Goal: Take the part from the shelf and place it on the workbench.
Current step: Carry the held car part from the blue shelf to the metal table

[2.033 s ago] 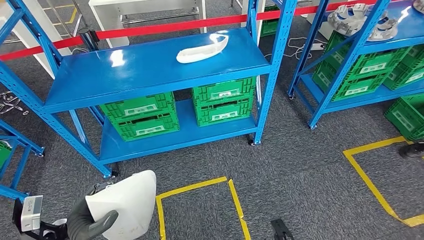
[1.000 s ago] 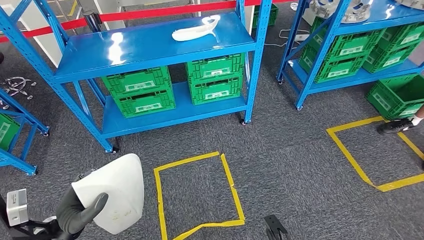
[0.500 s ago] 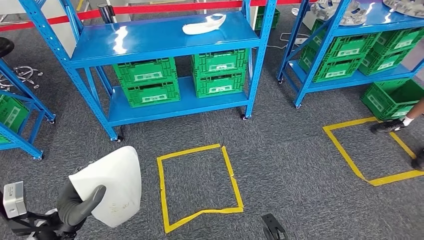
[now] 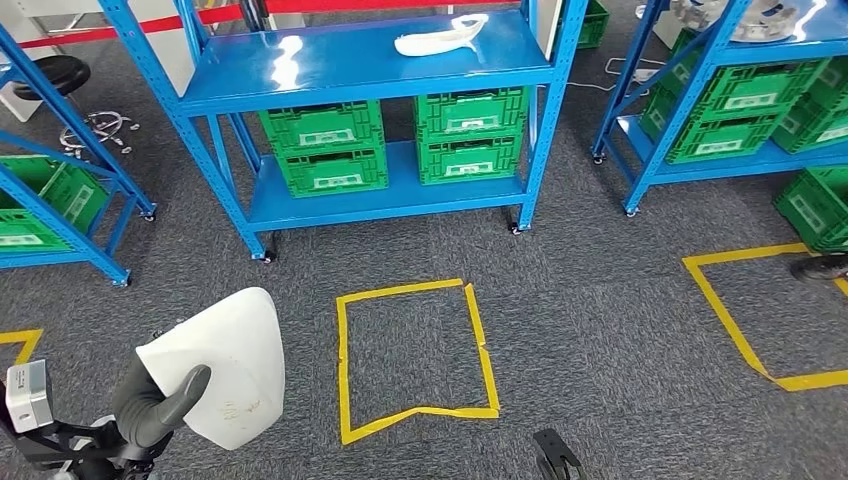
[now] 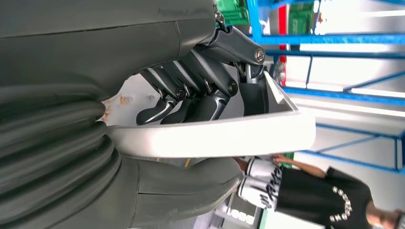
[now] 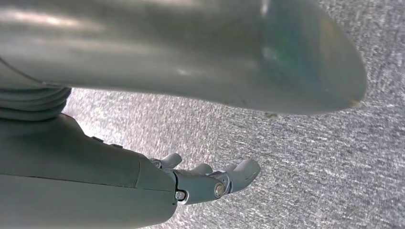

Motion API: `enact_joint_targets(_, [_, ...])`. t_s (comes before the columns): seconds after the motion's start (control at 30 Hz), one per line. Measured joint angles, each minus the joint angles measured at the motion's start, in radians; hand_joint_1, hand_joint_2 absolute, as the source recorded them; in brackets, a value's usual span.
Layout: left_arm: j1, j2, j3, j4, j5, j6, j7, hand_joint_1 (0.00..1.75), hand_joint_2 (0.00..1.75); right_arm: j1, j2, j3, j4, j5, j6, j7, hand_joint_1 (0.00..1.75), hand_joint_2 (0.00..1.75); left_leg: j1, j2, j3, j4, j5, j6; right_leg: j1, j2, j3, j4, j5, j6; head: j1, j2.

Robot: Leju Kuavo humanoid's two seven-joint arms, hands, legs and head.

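With my left hand (image 4: 150,405) clasping the white moulded part (image 4: 225,365) low at my left side, thumb across its face and fingers (image 5: 191,98) hooked behind, I should grip firmly while carrying it to the workbench, my right hand (image 6: 210,179) hanging open, holding nothing.

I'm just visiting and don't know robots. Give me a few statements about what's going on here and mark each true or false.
1. The left hand holds a white part. True.
2. The top shelf of the middle blue rack is bare. False: another white part lies on it.
3. The right hand holds a part too. False: it hangs with nothing in it above the grey carpet.
4. Green crates sit on the rack's lower shelf. True.
5. The yellow tape square on the floor has a crate inside. False: only carpet lies inside it.
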Motion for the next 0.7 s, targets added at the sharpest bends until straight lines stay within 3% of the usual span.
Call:
enact_joint_targets(0.03, [0.001,0.0,0.0,0.001,-0.001,0.0,0.0,1.75,1.75,0.0,0.0,-0.001,0.0,0.0,0.002,0.0,0.0,0.0,0.003,0.003,-0.006,0.019,0.003,-0.002,0.0,-0.011,-0.001,0.001,0.0,0.0,0.0,0.0])
enact_joint_targets(0.07, [0.001,-0.001,0.0,0.002,-0.002,0.0,0.0,1.75,1.75,0.0,0.0,-0.002,0.0,0.0,0.004,0.0,0.0,0.0,0.005,0.007,0.007,0.0,0.024,-0.004,0.0,-0.023,-0.001,0.002,-0.001,0.0,0.0,0.0])
enact_joint_targets(0.17, [0.002,-0.002,0.001,-0.001,-0.005,-0.001,-0.003,1.75,1.75,0.0,0.0,-0.004,0.0,0.0,0.008,0.0,0.0,0.0,0.001,0.057,0.115,-0.198,0.108,0.003,0.002,-0.053,0.002,0.002,-0.004,0.007,-0.001,0.0])
enact_joint_targets(0.23, [0.005,-0.004,0.002,-0.006,-0.009,-0.004,-0.008,1.75,1.75,0.001,0.0,-0.005,0.0,0.0,0.009,0.002,0.0,0.0,-0.009,0.082,0.148,-0.264,0.119,0.016,0.006,-0.071,0.004,0.002,-0.004,0.015,0.002,0.0])
enact_joint_targets(0.3, [0.01,-0.006,0.007,-0.011,-0.014,-0.01,-0.011,1.75,1.75,0.001,0.0,-0.006,0.0,0.0,0.01,0.007,0.0,0.0,-0.012,0.065,0.144,-0.271,0.121,0.031,0.008,-0.09,0.006,0.001,-0.005,0.026,0.005,0.0])
enact_joint_targets(0.33, [0.012,-0.007,0.01,-0.014,-0.017,-0.013,-0.012,1.75,1.75,0.0,0.0,-0.006,0.0,0.0,0.01,0.009,0.0,0.0,-0.009,0.053,0.143,-0.275,0.123,0.038,0.007,-0.084,0.005,0.006,-0.011,0.032,0.006,0.0])
enact_joint_targets(0.4, [0.012,-0.01,0.016,-0.019,-0.019,-0.015,-0.015,1.75,1.75,0.002,-0.001,-0.007,0.0,0.0,0.011,0.01,0.0,0.0,-0.003,0.032,0.142,-0.281,0.131,0.051,0.003,-0.037,-0.02,0.064,-0.049,0.041,0.008,0.0])
enact_joint_targets(0.47, [0.012,-0.015,0.017,-0.02,-0.021,-0.015,-0.016,1.75,1.75,0.005,-0.002,-0.009,0.0,0.0,0.012,0.01,0.0,0.0,-0.002,0.009,0.137,-0.279,0.134,0.059,0.002,0.011,-0.083,0.197,-0.112,0.046,0.011,0.0])
enact_joint_targets(0.5, [0.013,-0.018,0.018,-0.02,-0.022,-0.015,-0.016,1.75,1.75,0.007,-0.002,-0.01,0.0,0.0,0.012,0.01,0.0,0.0,-0.003,-0.005,0.134,-0.276,0.135,0.061,0.003,0.018,-0.114,0.259,-0.133,0.047,0.012,0.0])
enact_joint_targets(0.53, [0.014,-0.019,0.018,-0.02,-0.022,-0.015,-0.016,1.75,1.75,0.009,-0.003,-0.011,0.0,0.0,0.012,0.01,0.0,0.0,-0.003,-0.019,0.131,-0.271,0.135,0.061,0.004,0.021,-0.132,0.292,-0.135,0.047,0.013,0.0])
enact_joint_targets(0.57, [0.014,-0.019,0.019,-0.02,-0.022,-0.016,-0.016,1.75,1.75,0.009,-0.003,-0.011,0.0,0.001,0.012,0.01,0.0,0.0,-0.003,-0.033,0.127,-0.266,0.135,0.06,0.004,0.023,-0.129,0.282,-0.117,0.046,0.013,0.0])
enact_joint_targets(0.63, [0.013,-0.02,0.019,-0.02,-0.022,-0.016,-0.016,1.75,1.75,0.009,-0.003,-0.011,0.0,0.003,0.014,0.011,0.0,0.0,-0.001,-0.06,0.121,-0.253,0.132,0.056,0.001,0.042,-0.074,0.163,-0.053,0.043,0.013,0.0])
enact_joint_targets(0.7, [0.012,-0.022,0.02,-0.02,-0.022,-0.018,-0.015,1.75,1.75,0.007,-0.003,-0.011,0.0,0.006,0.017,0.012,0.0,0.0,-0.002,-0.084,0.112,-0.241,0.13,0.044,0.001,0.07,-0.025,0.058,-0.021,0.039,0.014,0.0])
